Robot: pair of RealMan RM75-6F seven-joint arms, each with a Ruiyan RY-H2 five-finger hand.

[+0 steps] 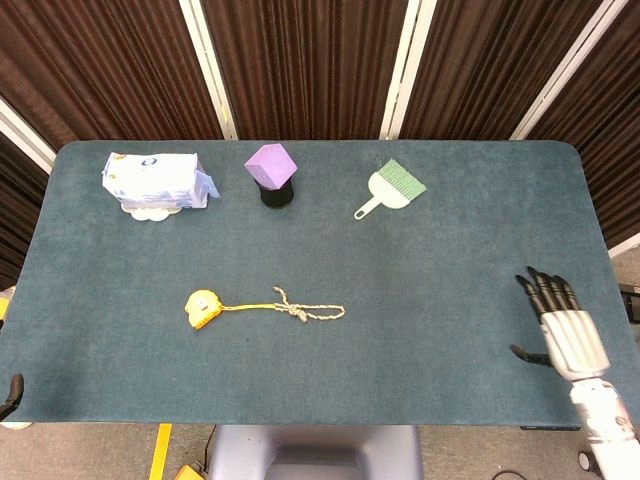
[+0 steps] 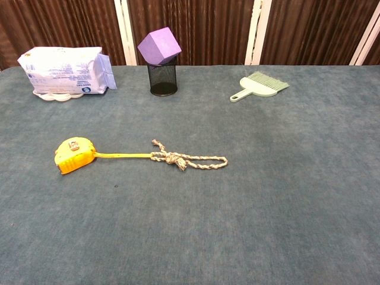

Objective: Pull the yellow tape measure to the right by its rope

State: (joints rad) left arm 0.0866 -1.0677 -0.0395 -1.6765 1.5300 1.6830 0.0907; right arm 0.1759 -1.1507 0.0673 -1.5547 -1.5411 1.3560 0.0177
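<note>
The yellow tape measure (image 1: pixel 203 308) (image 2: pixel 74 155) lies on the teal table, left of centre. Its short yellow tape runs right to a knotted beige rope (image 1: pixel 308 311) (image 2: pixel 189 160) that ends in a loop. My right hand (image 1: pixel 560 325) hovers over the table's right front part in the head view, fingers spread and holding nothing, far to the right of the rope. At the head view's bottom left edge only a dark tip of my left hand (image 1: pixel 12 392) shows. The chest view shows neither hand.
A white wipes pack (image 1: pixel 154 181) (image 2: pixel 64 72) lies at the back left. A purple block sits on a black mesh cup (image 1: pixel 272 176) (image 2: pixel 162 61) at the back centre. A green hand brush (image 1: pixel 390 187) (image 2: pixel 260 85) lies at the back right.
</note>
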